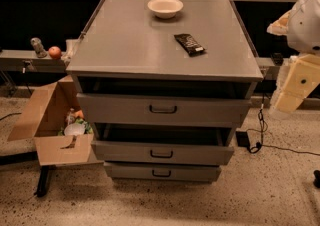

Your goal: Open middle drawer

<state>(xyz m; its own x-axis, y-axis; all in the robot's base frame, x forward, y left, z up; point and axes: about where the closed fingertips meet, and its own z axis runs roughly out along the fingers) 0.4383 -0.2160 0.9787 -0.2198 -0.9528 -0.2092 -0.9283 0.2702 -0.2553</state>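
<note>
The grey cabinet (pixel 160 45) has three drawers. The middle drawer (pixel 200 154), with a medium-height front and a small dark loop handle (pixel 161 154), stands pulled out part-way, with a dark gap above its front. The taller top drawer (pixel 210 111) also stands out from the cabinet. The slim bottom drawer (pixel 190 172) sits furthest back. My gripper (pixel 287 101) is at the right edge on the white and beige arm, well right of the cabinet and apart from all drawers.
A white bowl (pixel 165 6) and a dark snack bar (pixel 189 43) lie on the cabinet top. An open cardboard box (pixel 50 145) with items stands on the floor at left. A black adapter (pixel 243 138) and cable lie at right. An apple (pixel 54 52) sits on the left shelf.
</note>
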